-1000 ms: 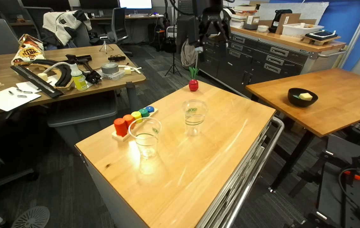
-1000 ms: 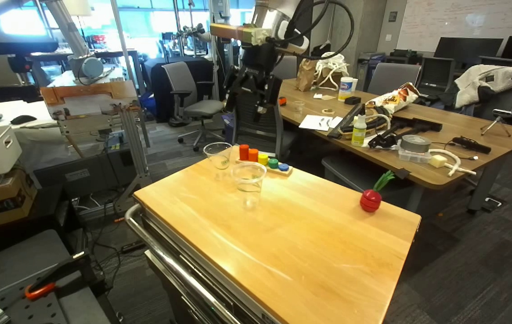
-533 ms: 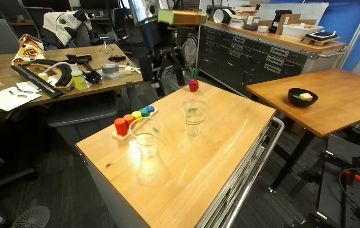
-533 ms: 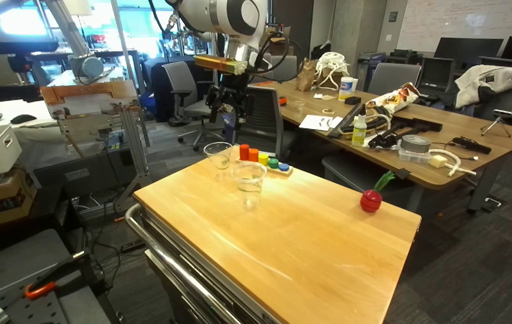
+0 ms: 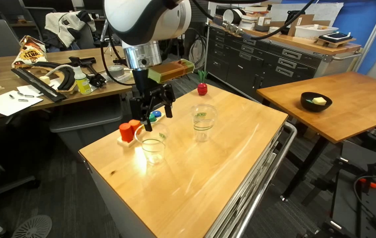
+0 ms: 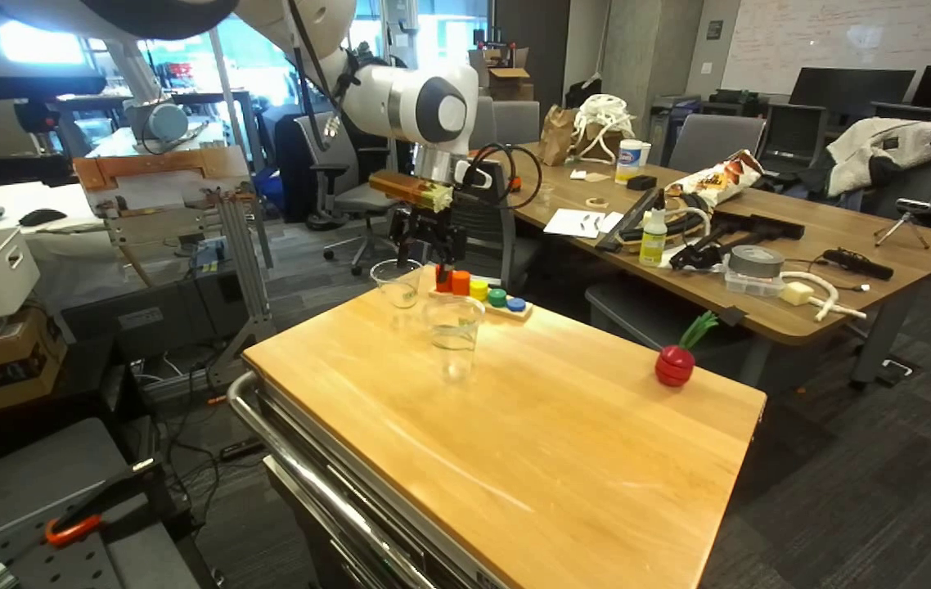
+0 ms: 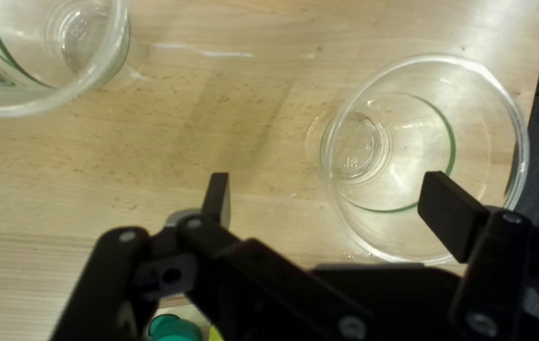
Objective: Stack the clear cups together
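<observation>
In an exterior view, from left to right: a row of coloured blocks stood on a pale wooden base near the edge of the desk, its red end foremost. Just beside it stood the first clear cup, upright, mouth up. The gripper, carried by a white arm, hung above the desk on the blocks' side of this cup, pointing downward, its fingers spread wide with a broad gap between them. The lower fingertip overlapped the cup's rim from this viewpoint; whether the two touched could not be told. Farther right, the second clear cup stood upright, apart from both the first cup and the gripper. Beyond it, toward the far corner of the desk, stood a red radish-shaped piece with green leaves.

In the wrist view, again from left to right: the second clear cup, cut off at the upper left corner, stood apart from both fingers. Next, part of the block row showed at the lower edge, and one fingertip stood out against the desk. The first clear cup occupied the right; its foot appeared ahead of the gap between the fingers, and the other fingertip hid some of its rim.
</observation>
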Action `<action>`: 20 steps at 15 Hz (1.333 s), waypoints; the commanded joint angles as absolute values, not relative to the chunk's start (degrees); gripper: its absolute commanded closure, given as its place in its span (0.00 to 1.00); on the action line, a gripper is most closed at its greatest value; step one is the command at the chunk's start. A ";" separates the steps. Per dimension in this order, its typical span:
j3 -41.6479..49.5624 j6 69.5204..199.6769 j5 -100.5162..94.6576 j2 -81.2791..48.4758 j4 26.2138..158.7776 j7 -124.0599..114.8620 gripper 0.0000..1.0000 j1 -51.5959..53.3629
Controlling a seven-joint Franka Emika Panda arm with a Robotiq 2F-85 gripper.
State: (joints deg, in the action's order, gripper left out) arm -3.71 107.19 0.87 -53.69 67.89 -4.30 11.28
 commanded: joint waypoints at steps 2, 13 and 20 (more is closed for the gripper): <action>-3.38 108.50 0.20 -58.32 61.97 -4.64 0.32 11.28; -3.32 107.61 0.23 -56.48 62.15 -4.66 1.00 11.14; -4.59 99.66 4.51 -55.11 59.61 -4.03 0.99 6.39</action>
State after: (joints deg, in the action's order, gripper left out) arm -3.57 104.77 1.80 -56.74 61.81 -4.33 9.22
